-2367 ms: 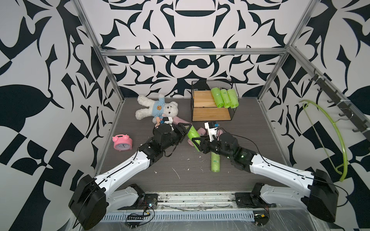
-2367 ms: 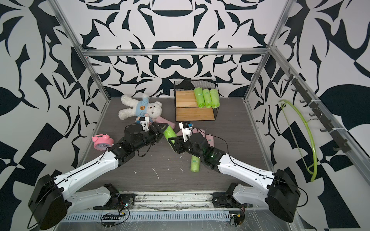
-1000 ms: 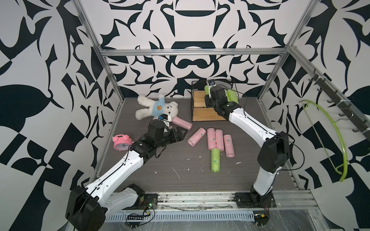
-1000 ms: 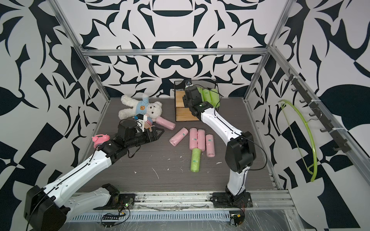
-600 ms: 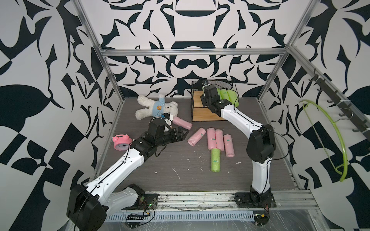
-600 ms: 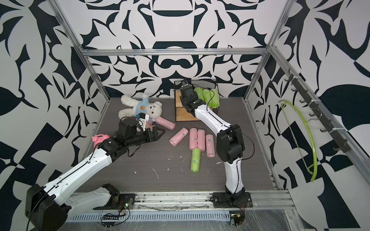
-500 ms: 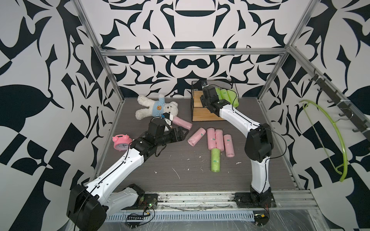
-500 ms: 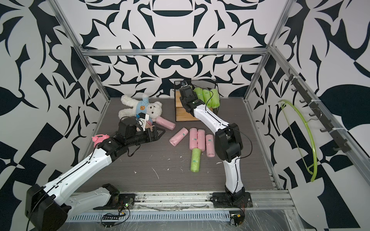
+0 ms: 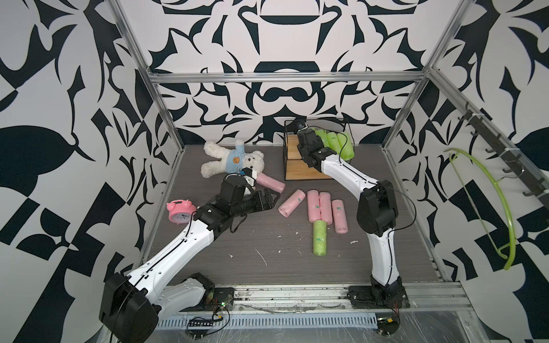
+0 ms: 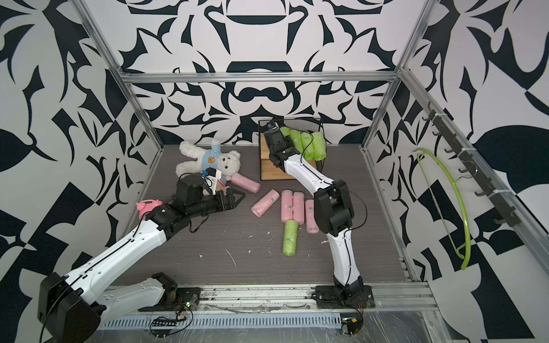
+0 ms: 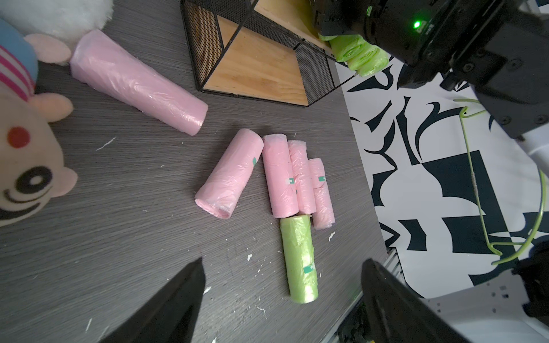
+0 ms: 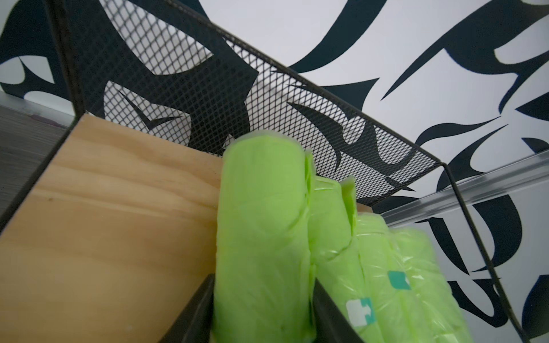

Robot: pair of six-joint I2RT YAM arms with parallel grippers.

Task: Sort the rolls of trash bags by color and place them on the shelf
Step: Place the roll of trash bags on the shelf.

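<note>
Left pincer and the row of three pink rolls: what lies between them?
One tilted pink roll, close before the left pincer; both top views show it.

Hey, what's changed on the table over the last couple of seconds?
The right gripper carried a green roll from the middle of the table to the top board of the shelf, beside three other green rolls; it sits between the jaws. The left gripper, open, barely shifted. The pink rolls, the loose green roll, teddy and clock stayed put.
</note>
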